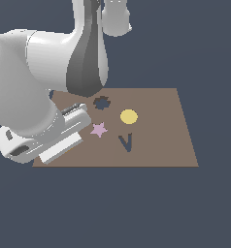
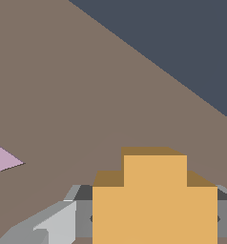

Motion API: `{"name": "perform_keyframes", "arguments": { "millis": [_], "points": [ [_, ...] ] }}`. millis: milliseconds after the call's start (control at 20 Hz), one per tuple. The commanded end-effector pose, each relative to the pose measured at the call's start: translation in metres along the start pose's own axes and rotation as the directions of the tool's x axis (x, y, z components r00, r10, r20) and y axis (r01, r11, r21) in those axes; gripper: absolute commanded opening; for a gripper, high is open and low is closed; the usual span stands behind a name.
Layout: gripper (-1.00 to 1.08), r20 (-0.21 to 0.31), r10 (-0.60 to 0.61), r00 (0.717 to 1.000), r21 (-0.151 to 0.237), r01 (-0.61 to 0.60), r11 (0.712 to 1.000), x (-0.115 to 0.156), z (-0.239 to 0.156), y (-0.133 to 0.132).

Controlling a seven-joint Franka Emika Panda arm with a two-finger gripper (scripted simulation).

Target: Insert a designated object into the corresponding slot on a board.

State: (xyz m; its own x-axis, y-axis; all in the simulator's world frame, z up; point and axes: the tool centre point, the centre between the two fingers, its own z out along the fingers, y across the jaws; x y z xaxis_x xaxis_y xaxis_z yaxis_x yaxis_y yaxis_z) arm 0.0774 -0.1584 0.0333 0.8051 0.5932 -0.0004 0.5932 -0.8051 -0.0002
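While the gripper point(image 2: 153, 219) pinches the orange piece point(image 2: 153, 200), transport is under way.
Next: align over the lobed slot point(image 1: 102, 102), upper centre of the board point(image 1: 161, 145).

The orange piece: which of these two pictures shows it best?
The wrist view. There the orange piece fills the foreground, stepped outline clear, sitting between the gripper fingers. In the exterior view the arm's bulk hides it entirely; you see only the board, the pink star, the yellow circle, the V-shaped slot and the lobed slot.
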Motion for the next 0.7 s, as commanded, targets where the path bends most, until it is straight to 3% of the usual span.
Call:
{"name": "perform_keyframes", "arguments": {
  "millis": [0, 650],
  "points": [
    [-1.0, 0.0, 0.004, 1.0, 0.0, -0.004, 1.0, -0.001, 0.0, -0.001],
    [-1.0, 0.0, 0.143, 0.99, 0.0, -0.143, 0.99, -0.022, -0.001, -0.023]
  ]
}}
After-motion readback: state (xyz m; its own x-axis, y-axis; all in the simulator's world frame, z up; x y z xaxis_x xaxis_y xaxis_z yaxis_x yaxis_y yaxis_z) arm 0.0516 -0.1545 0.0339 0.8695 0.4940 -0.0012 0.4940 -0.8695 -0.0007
